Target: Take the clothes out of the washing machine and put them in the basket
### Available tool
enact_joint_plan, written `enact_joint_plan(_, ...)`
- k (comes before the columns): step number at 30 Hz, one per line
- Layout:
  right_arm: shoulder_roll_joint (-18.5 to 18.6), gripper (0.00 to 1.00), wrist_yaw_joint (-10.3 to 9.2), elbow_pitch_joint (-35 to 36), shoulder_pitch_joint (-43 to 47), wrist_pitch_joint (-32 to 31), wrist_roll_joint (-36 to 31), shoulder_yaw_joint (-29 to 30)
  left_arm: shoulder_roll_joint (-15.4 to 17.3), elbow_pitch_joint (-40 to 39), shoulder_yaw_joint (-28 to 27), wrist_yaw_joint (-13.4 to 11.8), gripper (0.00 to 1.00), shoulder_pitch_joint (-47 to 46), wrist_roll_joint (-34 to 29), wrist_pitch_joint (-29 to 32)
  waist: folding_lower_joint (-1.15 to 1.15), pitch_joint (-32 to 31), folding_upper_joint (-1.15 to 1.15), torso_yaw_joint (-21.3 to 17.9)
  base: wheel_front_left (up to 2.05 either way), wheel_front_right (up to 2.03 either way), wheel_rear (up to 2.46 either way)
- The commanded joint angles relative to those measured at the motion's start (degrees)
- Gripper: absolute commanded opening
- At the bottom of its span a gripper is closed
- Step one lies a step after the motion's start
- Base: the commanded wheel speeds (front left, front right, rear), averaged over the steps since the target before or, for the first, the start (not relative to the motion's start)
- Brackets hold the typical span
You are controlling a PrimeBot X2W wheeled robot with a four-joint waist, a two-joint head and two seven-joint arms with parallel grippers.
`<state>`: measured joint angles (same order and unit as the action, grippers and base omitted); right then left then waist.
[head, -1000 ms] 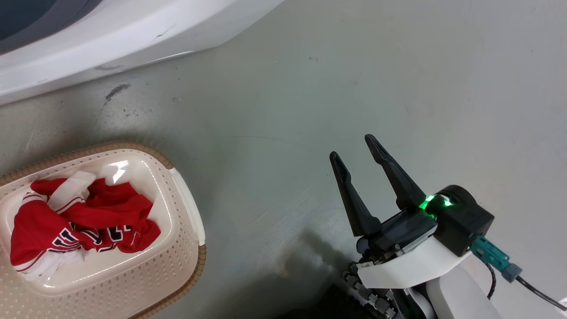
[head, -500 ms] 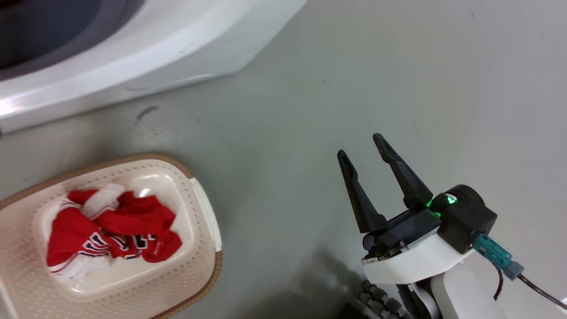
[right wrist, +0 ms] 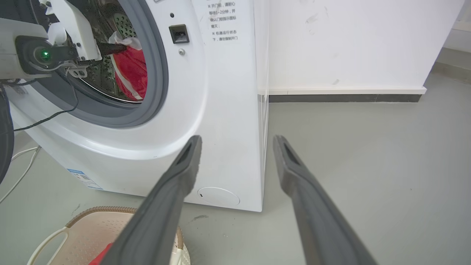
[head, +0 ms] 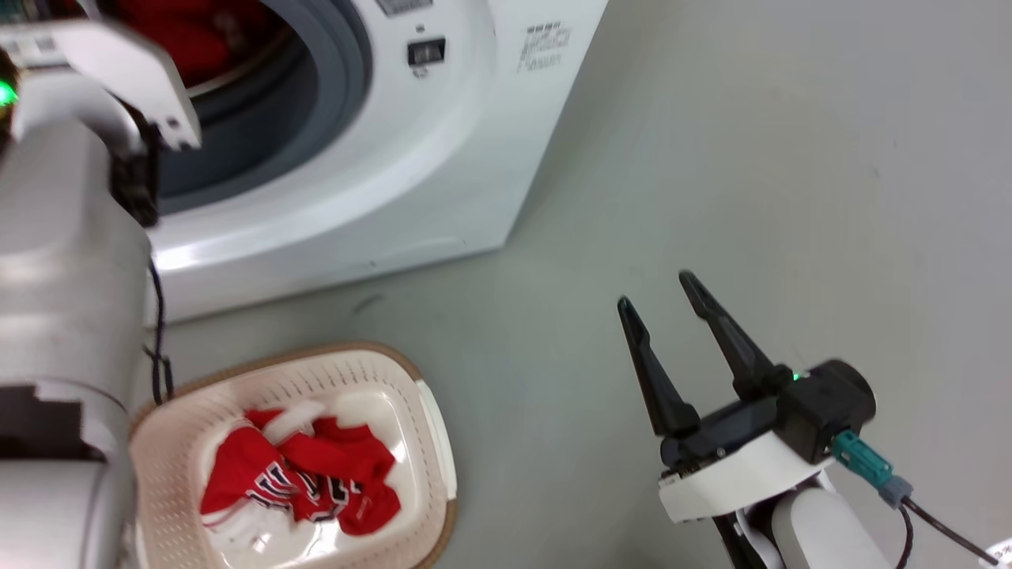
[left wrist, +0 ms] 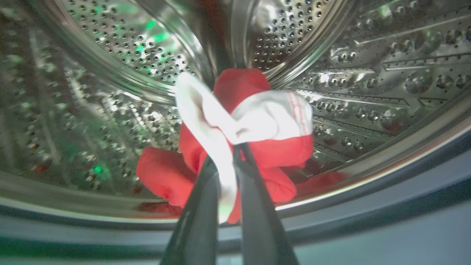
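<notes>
The white washing machine (head: 379, 174) stands at the upper left with its porthole open. Inside the steel drum (left wrist: 110, 55), my left gripper (left wrist: 231, 149) is shut on a red garment with white trim (left wrist: 272, 121), lifted off the drum floor. That garment (right wrist: 132, 70) also hangs in the porthole in the right wrist view. The cream basket (head: 332, 378) sits on the floor before the washer and holds red clothes with lettering (head: 316, 474). My right gripper (head: 655, 290) hovers open and empty over the floor to the basket's right, fingers (right wrist: 187, 158) spread wide.
My pale left arm (head: 71, 237) rises along the left edge toward the porthole. A dark cable (head: 158, 316) hangs beside it. Grey floor (head: 791, 197) spreads to the right of the washer. A white wall with a dark baseboard (right wrist: 346, 97) stands behind.
The head camera has swung up, so the washer's porthole and my left arm now show. The basket's clothes lie as before. My right gripper stays open in much the same pose.
</notes>
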<state>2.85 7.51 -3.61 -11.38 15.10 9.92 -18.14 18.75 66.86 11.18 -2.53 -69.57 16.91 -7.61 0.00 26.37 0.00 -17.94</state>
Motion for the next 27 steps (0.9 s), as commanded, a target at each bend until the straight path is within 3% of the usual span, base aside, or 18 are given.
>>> enact_joint_plan(1, 0.03, 1.00, -0.04, -0.47, 1.39, -0.06, -0.50, 0.48, -1.01, 0.48, -0.27, 0.40, 0.00, 2.77, 0.69, -2.08, 0.00, -5.73, 0.00, 2.10, 0.00, 0.00, 0.00)
enact_joint_plan(6, 0.03, 1.00, -0.04, -0.74, 4.01, -1.18, -1.00, 1.54, -2.65, 0.64, -1.35, 1.45, 0.00, 7.91, 2.51, -6.12, 0.00, -11.00, 0.00, 3.14, 0.00, 0.00, 0.00)
enact_joint_plan(14, 0.03, 1.00, -0.04, 0.32, 6.74, -2.98, -1.59, 2.78, -4.67, -3.85, -2.32, 2.82, 0.00, 15.00, 3.94, -7.63, 0.00, -16.73, 0.00, 5.24, 0.00, 0.00, 0.00)
enact_joint_plan(27, 0.03, 1.00, -0.04, 2.50, 11.44, -5.31, -2.50, 6.69, -7.98, -26.19, -2.83, 3.47, 0.00, 29.96, 2.03, -7.66, 0.00, -25.57, 0.00, 10.75, 0.00, 0.00, 0.00)
